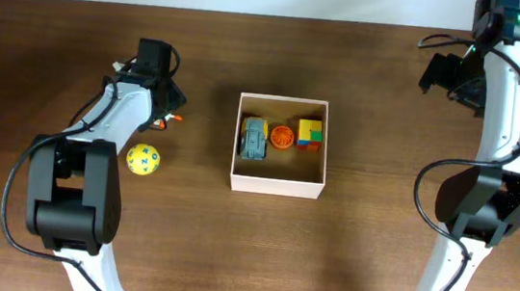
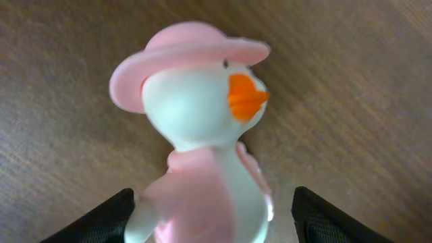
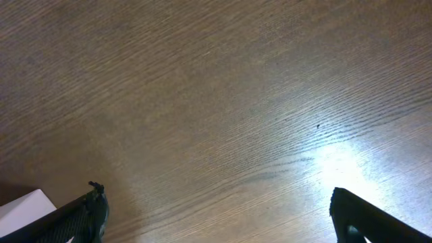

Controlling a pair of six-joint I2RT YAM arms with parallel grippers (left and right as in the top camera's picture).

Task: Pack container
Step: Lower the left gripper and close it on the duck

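Observation:
The container (image 1: 275,184), a square box with white walls and a tan inside, sits mid-table. In it lie a grey toy car (image 1: 255,138), an orange ball (image 1: 282,137) and a coloured block (image 1: 310,133). Left of the box, my left gripper (image 1: 169,109) is down over a white duck toy (image 2: 196,101) with a pink hat and an orange beak. In the left wrist view the left gripper (image 2: 212,202) straddles the duck's body, open, with a gap at the right finger (image 2: 324,219). My right gripper (image 1: 442,75) hangs open at the far right, and the right wrist view shows this gripper (image 3: 216,202) over bare wood.
A yellow ball (image 1: 142,159) with blue marks lies on the table just in front of the left gripper, beside the left arm. A white corner (image 3: 23,206) shows at the lower left of the right wrist view.

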